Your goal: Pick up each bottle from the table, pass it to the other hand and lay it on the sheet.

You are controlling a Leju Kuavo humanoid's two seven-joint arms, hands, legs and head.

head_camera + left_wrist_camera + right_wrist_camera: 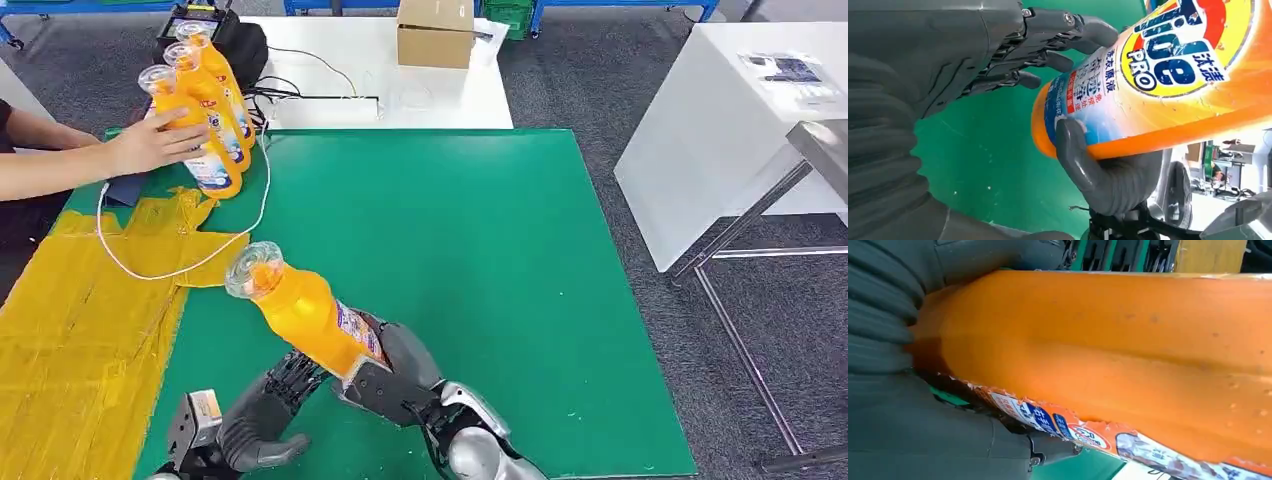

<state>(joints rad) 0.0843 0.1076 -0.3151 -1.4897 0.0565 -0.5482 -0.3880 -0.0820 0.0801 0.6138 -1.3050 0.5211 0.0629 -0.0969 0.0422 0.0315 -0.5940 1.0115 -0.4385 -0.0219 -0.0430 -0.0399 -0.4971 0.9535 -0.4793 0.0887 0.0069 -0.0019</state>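
Note:
My right hand (395, 375) grips an orange detergent bottle (305, 315) by its lower end, low over the green mat's near edge. The bottle tilts up and to the left, its clear cap toward the yellow sheet (80, 330). My left hand (265, 405) is just left of the bottle's base with its fingers (1063, 35) spread, the tips at the label. In the left wrist view a grey thumb of the right hand (1088, 160) wraps the bottle (1168, 85). The right wrist view has the bottle (1123, 340) lying against the right hand (893, 315).
Three more orange bottles (205, 110) stand at the mat's far left corner, with a person's hand (150, 145) on them. A white cable (190, 260) loops across the sheet's edge. A cardboard box (435, 32) and a black bag (240, 45) sit behind; a white table (720, 150) stands right.

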